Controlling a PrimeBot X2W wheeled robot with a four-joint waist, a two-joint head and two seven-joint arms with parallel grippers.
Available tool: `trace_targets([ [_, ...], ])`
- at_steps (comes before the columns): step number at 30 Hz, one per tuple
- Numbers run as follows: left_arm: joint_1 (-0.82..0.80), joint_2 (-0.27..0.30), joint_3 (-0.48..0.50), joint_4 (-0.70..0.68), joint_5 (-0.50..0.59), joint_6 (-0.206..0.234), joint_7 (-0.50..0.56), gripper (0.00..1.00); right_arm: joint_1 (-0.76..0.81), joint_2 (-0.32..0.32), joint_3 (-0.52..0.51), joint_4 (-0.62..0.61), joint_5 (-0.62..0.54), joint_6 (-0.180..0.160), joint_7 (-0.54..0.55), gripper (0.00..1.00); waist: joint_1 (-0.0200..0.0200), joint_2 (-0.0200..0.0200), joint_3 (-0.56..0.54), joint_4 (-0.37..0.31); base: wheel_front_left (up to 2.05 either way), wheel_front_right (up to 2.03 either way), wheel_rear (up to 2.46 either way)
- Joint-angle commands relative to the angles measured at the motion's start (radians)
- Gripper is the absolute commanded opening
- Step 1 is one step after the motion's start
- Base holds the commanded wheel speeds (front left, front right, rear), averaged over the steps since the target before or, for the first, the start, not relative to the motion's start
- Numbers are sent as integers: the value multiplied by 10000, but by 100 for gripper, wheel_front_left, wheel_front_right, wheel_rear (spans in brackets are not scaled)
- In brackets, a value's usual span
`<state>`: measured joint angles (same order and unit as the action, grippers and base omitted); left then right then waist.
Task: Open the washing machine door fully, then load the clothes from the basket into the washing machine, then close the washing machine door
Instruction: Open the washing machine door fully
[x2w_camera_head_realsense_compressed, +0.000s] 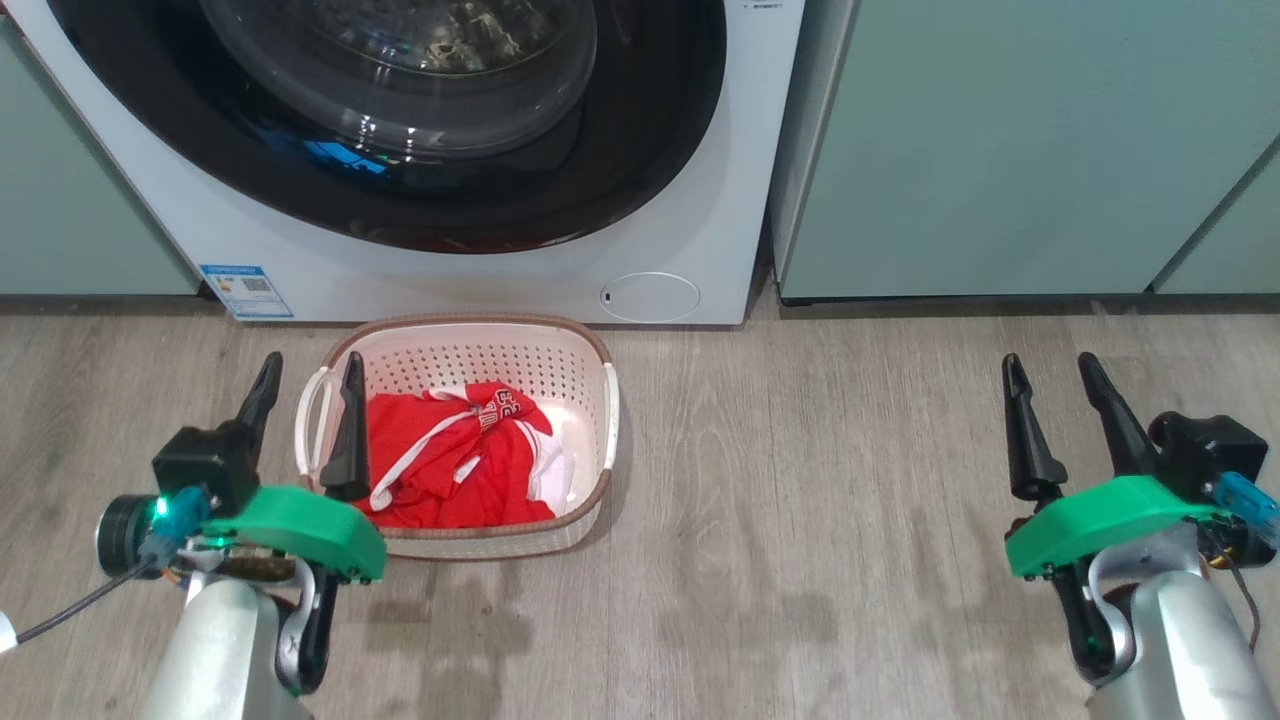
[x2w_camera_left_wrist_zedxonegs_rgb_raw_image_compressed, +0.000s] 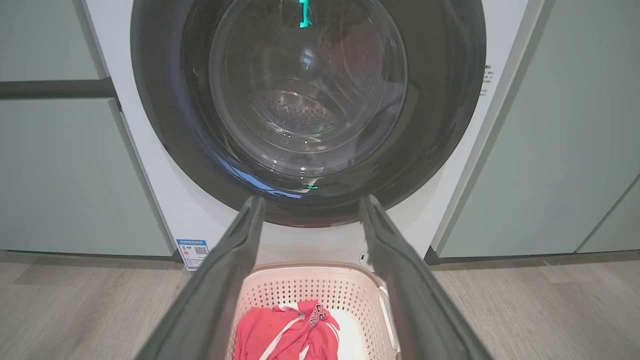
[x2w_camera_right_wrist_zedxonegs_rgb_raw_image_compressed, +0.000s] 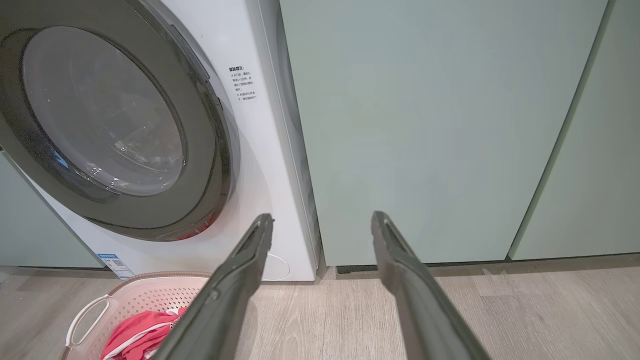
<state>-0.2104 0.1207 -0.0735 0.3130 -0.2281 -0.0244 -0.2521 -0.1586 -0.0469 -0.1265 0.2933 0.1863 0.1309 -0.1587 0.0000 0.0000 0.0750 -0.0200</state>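
Observation:
The white washing machine (x2w_camera_head_realsense_compressed: 690, 200) stands ahead, its round black-ringed door (x2w_camera_head_realsense_compressed: 450, 200) shut flat against the front; the door (x2w_camera_left_wrist_zedxonegs_rgb_raw_image_compressed: 310, 100) and door (x2w_camera_right_wrist_zedxonegs_rgb_raw_image_compressed: 110, 125) look the same in both wrist views. On the floor before it sits the cream basket (x2w_camera_head_realsense_compressed: 600, 420) holding the red clothes (x2w_camera_head_realsense_compressed: 460, 460) with white stripes. My left gripper (x2w_camera_head_realsense_compressed: 308, 370) is open above the basket's left end, one finger over the clothes' edge. In its wrist view the left gripper (x2w_camera_left_wrist_zedxonegs_rgb_raw_image_compressed: 310, 205) frames the basket (x2w_camera_left_wrist_zedxonegs_rgb_raw_image_compressed: 320, 285). My right gripper (x2w_camera_head_realsense_compressed: 1052, 365) is open over bare floor at the right.
Pale green cabinets (x2w_camera_head_realsense_compressed: 1020, 140) flank the machine on both sides. A small round white flap (x2w_camera_head_realsense_compressed: 650, 297) sits low on the machine's front, and a blue sticker (x2w_camera_head_realsense_compressed: 246, 290) at its lower left. Wood-look floor (x2w_camera_head_realsense_compressed: 820, 480) spreads between basket and right gripper.

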Motion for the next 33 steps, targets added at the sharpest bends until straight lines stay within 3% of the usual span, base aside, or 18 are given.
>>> trace_targets([
  [1,-411,213,377,-368,117,-11,-97,100,-419,-33,235,-279,91,-2,-124,100,0,0,7,-5,0,0,0],
  [26,-381,90,521,-354,208,-87,-97,100,-493,-33,242,-172,129,-2,-256,98,0,0,17,-44,0,0,0],
  [27,-381,88,527,-357,210,-94,-97,100,-501,-33,253,-170,185,-2,-263,0,0,0,19,-44,0,0,0],
  [33,-378,59,574,-385,231,-128,-97,100,-465,-33,383,-233,359,-2,-284,0,0,0,25,-44,0,0,0],
])
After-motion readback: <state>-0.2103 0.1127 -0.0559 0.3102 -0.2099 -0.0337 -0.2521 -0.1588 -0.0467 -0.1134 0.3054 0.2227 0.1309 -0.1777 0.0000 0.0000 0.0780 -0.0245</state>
